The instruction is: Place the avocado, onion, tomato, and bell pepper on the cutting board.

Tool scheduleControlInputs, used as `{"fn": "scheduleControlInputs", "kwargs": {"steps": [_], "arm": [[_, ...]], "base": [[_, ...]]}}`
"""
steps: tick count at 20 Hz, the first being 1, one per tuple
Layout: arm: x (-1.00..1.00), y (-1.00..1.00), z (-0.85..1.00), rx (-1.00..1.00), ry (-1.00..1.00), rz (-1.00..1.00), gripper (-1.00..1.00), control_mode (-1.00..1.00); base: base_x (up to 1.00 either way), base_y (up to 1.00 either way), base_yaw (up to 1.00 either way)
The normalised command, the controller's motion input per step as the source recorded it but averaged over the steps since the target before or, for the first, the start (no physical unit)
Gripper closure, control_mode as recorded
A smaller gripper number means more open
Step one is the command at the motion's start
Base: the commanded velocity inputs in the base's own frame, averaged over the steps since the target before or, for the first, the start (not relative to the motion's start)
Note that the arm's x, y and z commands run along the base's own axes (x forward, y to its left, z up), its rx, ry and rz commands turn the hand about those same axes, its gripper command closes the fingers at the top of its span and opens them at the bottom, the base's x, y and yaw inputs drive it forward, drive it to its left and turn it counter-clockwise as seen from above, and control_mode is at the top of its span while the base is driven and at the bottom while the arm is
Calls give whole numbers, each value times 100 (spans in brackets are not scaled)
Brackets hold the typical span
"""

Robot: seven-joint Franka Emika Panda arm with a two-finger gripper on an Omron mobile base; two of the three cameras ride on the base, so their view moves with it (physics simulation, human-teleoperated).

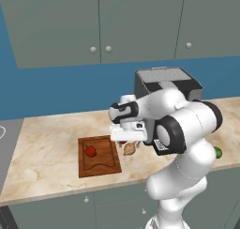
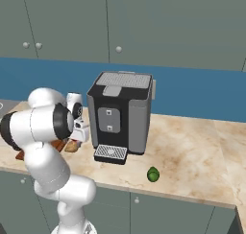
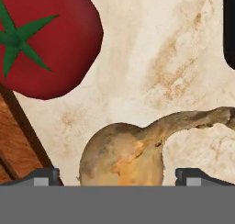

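Taking the cutting board (image 1: pixel 98 156) as the landmark, the nearest thing to the hand is the onion (image 3: pixel 123 155), lying on the counter (image 3: pixel 147 53) just off the board's right edge. In the hand view its bulb sits between the two finger tips. The gripper (image 3: pixel 118 175) is spread to its widest and holds nothing; the tips stand clear of the bulb on both sides.

The onion looks light, firm and round, with a dry papery skin that could slide or flake under the pads. Its thin pale stalk points away from the board and looks too weak and bendy to lift by. The widest part of the bulb, squeezed squarely across the middle, seems the safest hold, since a round body may roll out if pinched off centre.

Next out, a red tomato (image 3: pixel 46 39) with a green star-shaped top rests on the counter beside the board's edge, close to the onion. It is probably softer and smoother, so a gentle squeeze would suit it.

On the board itself lies a red vegetable (image 1: pixel 90 151), likely the bell pepper.

Farthest from the board, well past the coffee machine (image 2: pixel 120 118), the small glossy green avocado (image 2: pixel 153 174) lies near the counter's front edge.
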Motion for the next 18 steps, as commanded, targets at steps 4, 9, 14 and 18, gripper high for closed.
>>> {"fn": "scheduleControlInputs", "kwargs": {"steps": [4,9,14,18], "arm": [[8,0,-27,0,12,0,-100,-100],[-1,-3,-20,0,11,-2,100,-100],[-16,0,36,0,-5,-3,100,-100],[-14,7,81,0,-14,-1,100,-100]], "base": [[0,0,0],[0,0,0],[0,0,0],[0,0,0]]}}
